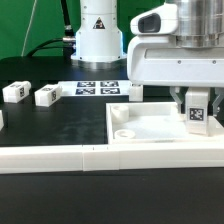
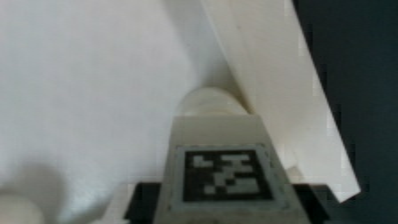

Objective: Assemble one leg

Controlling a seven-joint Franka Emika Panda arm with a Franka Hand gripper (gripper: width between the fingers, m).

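Note:
My gripper [image 1: 196, 108] is shut on a leg [image 1: 196, 113], a small white block with a black-and-white tag, and holds it upright over the front right corner of the large white panel [image 1: 150, 132] at the exterior view's right. In the wrist view the leg [image 2: 224, 165] fills the lower middle, tag facing the camera, its tip at a round spot by the panel's [image 2: 89, 90] raised edge. My dark fingers [image 2: 151, 198] flank it. Two more legs [image 1: 14, 92] [image 1: 47, 95] lie on the black table at the exterior view's left, and another [image 1: 135, 91] lies behind the panel.
The marker board [image 1: 98, 87] lies at the back of the table before the robot base [image 1: 98, 35]. A long white border rail [image 1: 60, 158] runs along the front edge. The panel has a round hole [image 1: 122, 133] near its front left corner.

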